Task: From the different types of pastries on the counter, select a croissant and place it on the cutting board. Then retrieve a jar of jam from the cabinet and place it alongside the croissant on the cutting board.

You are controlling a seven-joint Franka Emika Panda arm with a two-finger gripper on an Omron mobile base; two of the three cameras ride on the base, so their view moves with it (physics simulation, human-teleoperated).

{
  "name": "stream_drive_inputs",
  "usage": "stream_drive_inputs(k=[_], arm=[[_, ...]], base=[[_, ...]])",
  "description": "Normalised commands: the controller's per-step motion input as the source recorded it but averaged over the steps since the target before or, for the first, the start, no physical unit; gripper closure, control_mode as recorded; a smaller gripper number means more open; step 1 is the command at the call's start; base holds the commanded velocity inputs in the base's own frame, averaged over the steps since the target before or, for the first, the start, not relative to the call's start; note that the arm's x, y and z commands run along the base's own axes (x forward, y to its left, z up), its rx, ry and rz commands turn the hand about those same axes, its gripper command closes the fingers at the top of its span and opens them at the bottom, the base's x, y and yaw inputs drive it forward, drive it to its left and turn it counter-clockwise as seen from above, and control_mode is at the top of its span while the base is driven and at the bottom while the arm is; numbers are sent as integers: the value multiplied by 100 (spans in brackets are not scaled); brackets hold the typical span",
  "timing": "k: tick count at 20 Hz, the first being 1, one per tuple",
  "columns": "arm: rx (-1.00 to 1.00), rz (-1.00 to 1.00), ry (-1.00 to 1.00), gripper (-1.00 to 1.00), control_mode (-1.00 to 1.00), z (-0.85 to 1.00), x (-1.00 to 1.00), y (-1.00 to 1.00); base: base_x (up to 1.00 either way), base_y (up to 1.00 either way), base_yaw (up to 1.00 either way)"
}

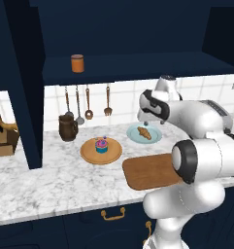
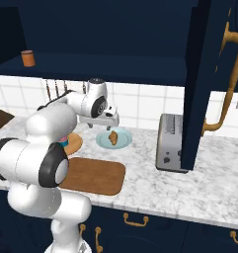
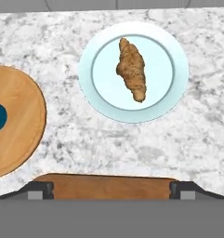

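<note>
Croissant pick in hand. Gripper (image 2: 104, 121) held above counter (image 1: 50, 180), jaws spread, empty. Croissant (image 3: 131, 69) seen on pale blue plate (image 3: 176, 69), just beyond cutting board (image 1: 147, 170). Next judged: forward shift, descent over croissant required.

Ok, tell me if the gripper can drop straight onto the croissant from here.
No: the gripper hangs open short of the croissant, which lies alone on the pale blue plate, nothing between them.

Both base views are looking forward-down over the counter (image 1: 50, 180), sharing the pale blue plate (image 2: 121, 141); hand view is looking straight down, close above it.
</note>
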Motion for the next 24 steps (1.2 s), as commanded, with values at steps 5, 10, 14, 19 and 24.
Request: stream_drive_inputs(k=[5,10,14,19,24], arm=[[0,0,0,-100,-100,-45,70,-24],[0,0,0,-100,-100,-43,62,-27],[0,0,0,-100,-100,-26,74,-2],[0,0,0,-100,-100,-28,63,0],[0,0,0,-100,-100,-46,39,-1]], base=[[0,0,0],[0,0,0],[0,0,0],[0,0,0],[0,0,0]])
